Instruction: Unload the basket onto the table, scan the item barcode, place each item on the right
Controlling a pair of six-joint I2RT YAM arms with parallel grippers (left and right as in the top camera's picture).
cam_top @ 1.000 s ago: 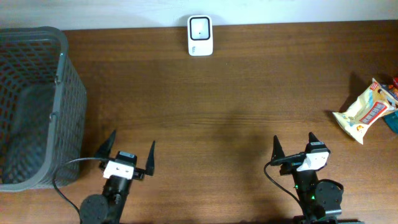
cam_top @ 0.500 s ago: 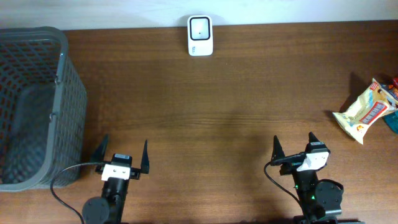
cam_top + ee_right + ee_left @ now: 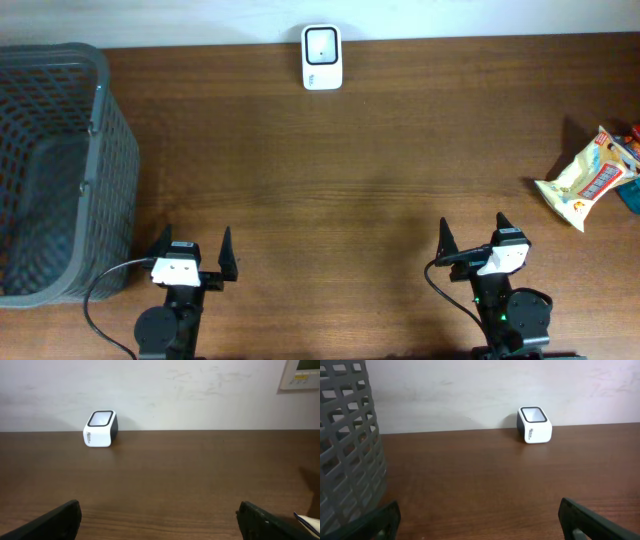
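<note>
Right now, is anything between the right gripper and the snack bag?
Nothing. The overhead view shows only bare table between the open right gripper and the snack bag near the right edge.

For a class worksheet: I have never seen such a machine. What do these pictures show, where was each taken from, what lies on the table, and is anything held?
This is a robot with two arms at a wooden table. One picture looks straight down from above; the other two come from a camera on each wrist, looking forward between its own fingers. The left end effector and the right end effector, each a two-finger claw, stand open and hold nothing. On the table are a grey basket at the left, a small white scanner at the far edge, and a snack packet at the right.
</note>
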